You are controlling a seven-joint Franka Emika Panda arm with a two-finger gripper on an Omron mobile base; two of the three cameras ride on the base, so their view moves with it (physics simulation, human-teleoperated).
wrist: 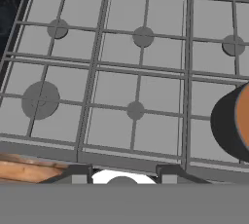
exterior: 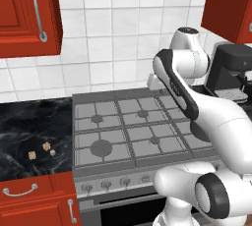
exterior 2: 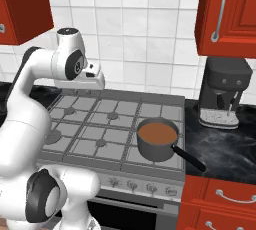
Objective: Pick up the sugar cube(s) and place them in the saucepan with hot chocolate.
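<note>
Left base view: three cubes (exterior: pixel 41 152) on dark counter (exterior: pixel 29 122) left of stove (exterior: pixel 128 127), well apart from gripper (wrist: pixel 124 172) over stove's middle. Saucepan (exterior 2: pixel 157 139) on front right burner. Fingertips parted, nothing between. Next reach: leftward, down.

- Three sugar cubes (exterior: pixel 43 150) lie close together on the black marble counter (exterior: pixel 29 122), left of the grey stove (exterior: pixel 133 127)
- White arm (exterior: pixel 197 102) rises at right, hiding the stove's right side

Three sugar cubes (exterior: pixel 41 151) clustered on black counter; brown-filled saucepan (exterior 2: pixel 157 140) on stove.
</note>
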